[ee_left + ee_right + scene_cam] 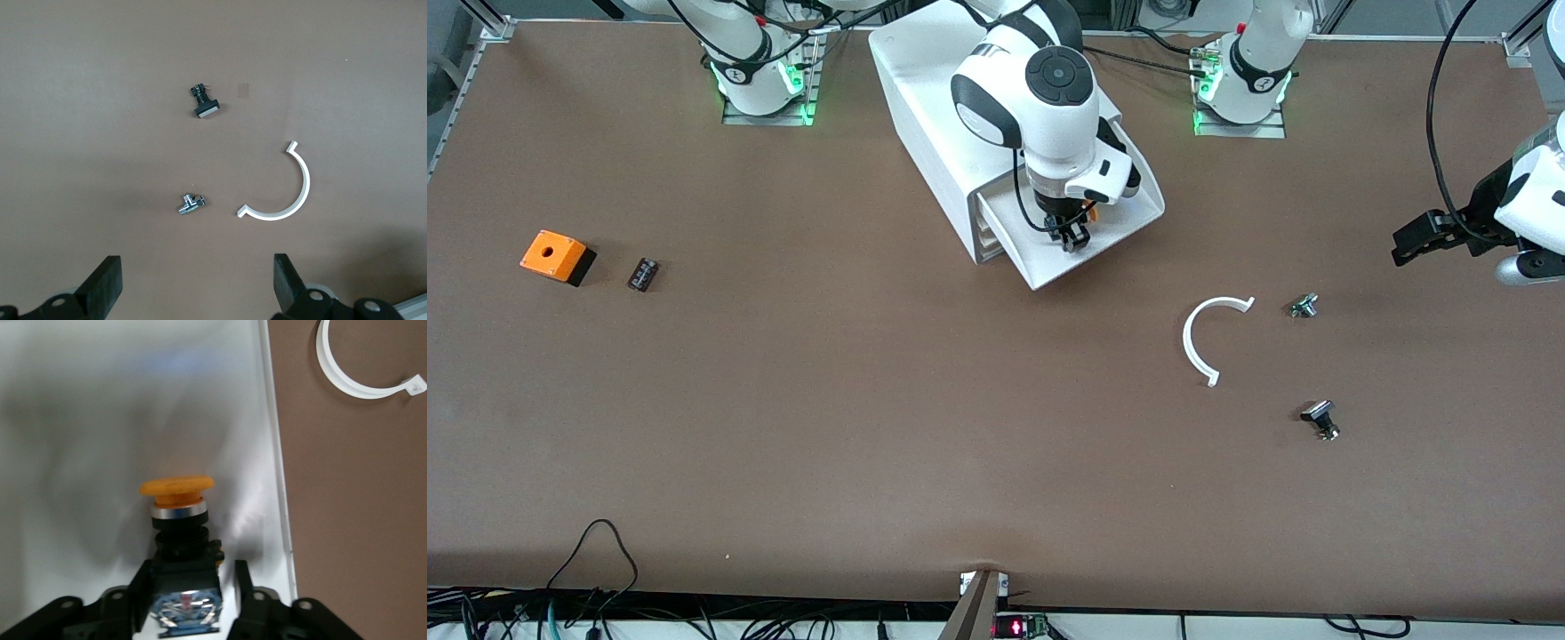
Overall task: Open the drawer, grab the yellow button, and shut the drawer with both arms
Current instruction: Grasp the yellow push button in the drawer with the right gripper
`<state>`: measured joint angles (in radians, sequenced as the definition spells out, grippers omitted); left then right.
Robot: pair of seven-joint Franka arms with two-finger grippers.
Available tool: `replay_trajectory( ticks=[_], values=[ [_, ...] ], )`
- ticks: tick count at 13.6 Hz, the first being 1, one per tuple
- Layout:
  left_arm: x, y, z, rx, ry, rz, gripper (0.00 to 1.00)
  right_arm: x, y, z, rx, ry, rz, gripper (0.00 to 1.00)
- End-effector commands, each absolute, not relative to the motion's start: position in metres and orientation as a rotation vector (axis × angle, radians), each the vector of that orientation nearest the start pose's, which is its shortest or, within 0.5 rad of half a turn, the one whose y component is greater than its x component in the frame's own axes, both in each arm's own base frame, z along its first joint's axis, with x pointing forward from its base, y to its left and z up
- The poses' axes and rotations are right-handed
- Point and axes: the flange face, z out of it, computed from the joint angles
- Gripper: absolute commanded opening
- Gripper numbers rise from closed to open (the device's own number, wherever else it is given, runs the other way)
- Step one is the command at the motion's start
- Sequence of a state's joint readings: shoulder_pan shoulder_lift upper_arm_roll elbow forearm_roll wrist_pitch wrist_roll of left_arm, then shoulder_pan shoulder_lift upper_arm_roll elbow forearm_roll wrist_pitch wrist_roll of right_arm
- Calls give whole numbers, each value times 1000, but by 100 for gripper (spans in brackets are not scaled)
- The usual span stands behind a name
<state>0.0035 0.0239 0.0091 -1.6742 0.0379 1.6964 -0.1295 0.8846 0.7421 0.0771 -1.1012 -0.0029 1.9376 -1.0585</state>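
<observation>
Even overhead light, soft shadows; right wrist view blurred inside the drawer (133, 400).

Brown matte tabletop (827, 427), evenly lit. Aluminium frame rails (489, 27) at the corners by the bases. Black cables (596, 569) along the edge nearest the front camera.

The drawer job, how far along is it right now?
Done: the drawer stands pulled out of the cabinet. In hand: the right gripper is down in the drawer, its fingers closing on the black body of the button. Left: lift the button out and close the drawer. The left gripper waits open over the table near the white arc.
</observation>
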Motion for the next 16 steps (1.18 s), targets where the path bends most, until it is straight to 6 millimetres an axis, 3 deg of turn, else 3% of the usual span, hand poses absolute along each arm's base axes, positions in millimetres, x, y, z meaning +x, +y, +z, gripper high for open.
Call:
replay_trajectory(
  ticks=[1, 7, 10, 12, 15, 16],
  values=[
    [572, 9, 577, -3084, -217, 12, 100, 453, 621, 394, 1722, 2664, 198, 36],
    [571, 9, 577, -3084, -217, 21, 100, 448, 623, 399, 1737, 2645, 188, 18],
    [571, 9, 577, -3084, -217, 23, 100, 448, 609, 437, 1787, 2599, 169, 17],
    [571, 9, 577, -3084, -217, 23, 100, 463, 588, 480, 1873, 2522, 245, 17],
    [572, 9, 577, -3082, -217, 19, 100, 510, 533, 517, 1956, 2372, 293, 17],
    [572, 9, 577, -3082, -217, 19, 100, 532, 511, 518, 1962, 2311, 289, 17]
  ],
)
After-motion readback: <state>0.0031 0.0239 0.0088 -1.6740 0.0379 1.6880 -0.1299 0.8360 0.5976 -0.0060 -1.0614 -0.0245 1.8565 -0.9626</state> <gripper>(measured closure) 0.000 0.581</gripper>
